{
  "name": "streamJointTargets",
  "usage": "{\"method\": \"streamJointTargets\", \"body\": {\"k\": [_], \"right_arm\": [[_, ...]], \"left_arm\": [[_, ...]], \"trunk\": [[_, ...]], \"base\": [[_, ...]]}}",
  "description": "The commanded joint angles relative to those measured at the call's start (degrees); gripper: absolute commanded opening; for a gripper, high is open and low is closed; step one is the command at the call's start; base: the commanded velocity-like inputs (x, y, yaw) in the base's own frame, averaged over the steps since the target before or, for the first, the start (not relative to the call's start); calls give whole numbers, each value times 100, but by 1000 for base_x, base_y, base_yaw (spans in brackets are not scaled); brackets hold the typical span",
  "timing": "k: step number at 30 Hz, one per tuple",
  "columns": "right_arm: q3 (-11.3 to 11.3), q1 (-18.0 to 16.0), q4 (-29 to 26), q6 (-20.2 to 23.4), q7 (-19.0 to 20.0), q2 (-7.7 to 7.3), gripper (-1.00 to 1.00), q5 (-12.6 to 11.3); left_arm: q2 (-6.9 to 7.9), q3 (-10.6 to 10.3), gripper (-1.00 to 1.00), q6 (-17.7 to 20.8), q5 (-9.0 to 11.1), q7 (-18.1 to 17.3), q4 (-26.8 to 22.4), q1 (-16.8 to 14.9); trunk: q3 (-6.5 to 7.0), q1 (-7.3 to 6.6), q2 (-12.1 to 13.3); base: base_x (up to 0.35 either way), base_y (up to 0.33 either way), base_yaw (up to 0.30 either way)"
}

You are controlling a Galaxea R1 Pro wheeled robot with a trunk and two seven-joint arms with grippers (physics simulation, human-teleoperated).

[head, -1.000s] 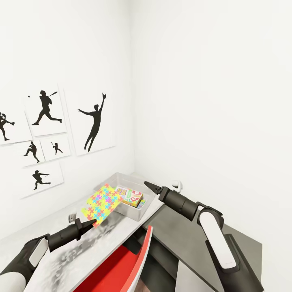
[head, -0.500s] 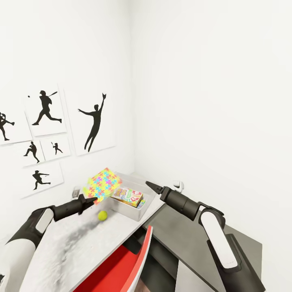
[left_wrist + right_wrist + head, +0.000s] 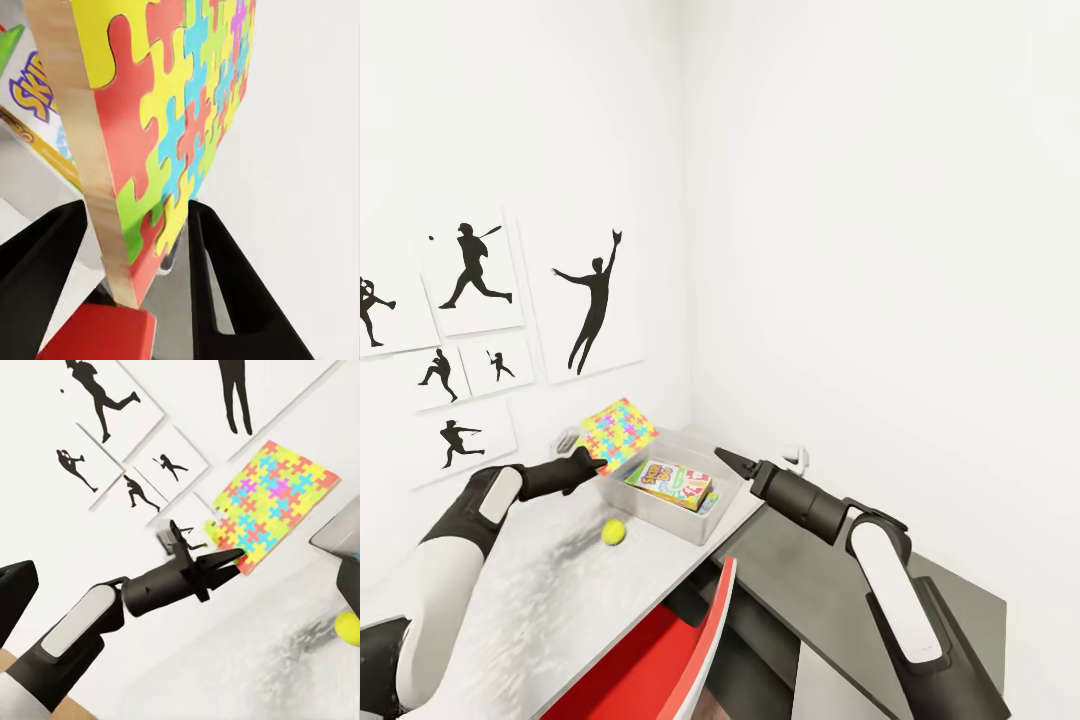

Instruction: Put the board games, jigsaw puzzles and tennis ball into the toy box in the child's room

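- Holding a jigsaw puzzle [image 3: 618, 435] by its lower corner, my left gripper [image 3: 598, 462] clamped on it, tilted up over the toy box [image 3: 705, 523] near rim, so the drop lies just inward.
- Right gripper [image 3: 722, 455] hangs beside the toy box; can't tell its jaws.
- Tennis ball [image 3: 613, 531] sits just outside.
- Box inside reads "Skip-Bo" [image 3: 668, 482], I think.

White walls meet at far corner; black sports-silhouette pictures [image 3: 480, 340] on left wall. Pale worktop [image 3: 550, 610] below; dark grey unit [image 3: 830, 610] near right.
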Motion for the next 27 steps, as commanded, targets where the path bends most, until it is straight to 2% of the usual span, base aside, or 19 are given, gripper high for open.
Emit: {"method": "streamJointTargets", "body": {"k": [1, 4, 8, 14, 19, 22, 27], "right_arm": [[-3, -1, 1, 22, 11, 9, 100, 7], [3, -1, -4, 17, 7, 15, 100, 8], [4, -3, -5, 23, 16, 14, 100, 9], [49, -1, -7, 29, 32, 9, 100, 4], [502, -7, -15, 69, 68, 22, 100, 8], [587, -11, -17, 160, 67, 19, 100, 3], [532, -11, -24, 354, 77, -6, 100, -7]], "left_arm": [[-78, 24, -100, -104, -7, 167, 4, -17], [-313, 18, -100, -526, 0, 795, 22, -36], [-535, 9, -100, -838, -13, 1101, 32, -40], [-669, -11, -100, -1010, -39, 1180, 43, -41], [-991, -34, -100, -1055, -76, 1188, 38, -41], [-1041, -39, -100, -1060, -89, 1195, 41, -41], [-1068, -42, -100, -1061, -83, 1198, 44, -41]], "trunk": [[-3, 2, -5], [-3, 2, -5], [-3, 2, -5], [-3, 2, -5], [-3, 2, -5], [-3, 2, -5], [-3, 2, -5]], "base": [[0, 0, 0], [0, 0, 0], [0, 0, 0], [0, 0, 0], [0, 0, 0], [0, 0, 0], [0, 0, 0]]}}
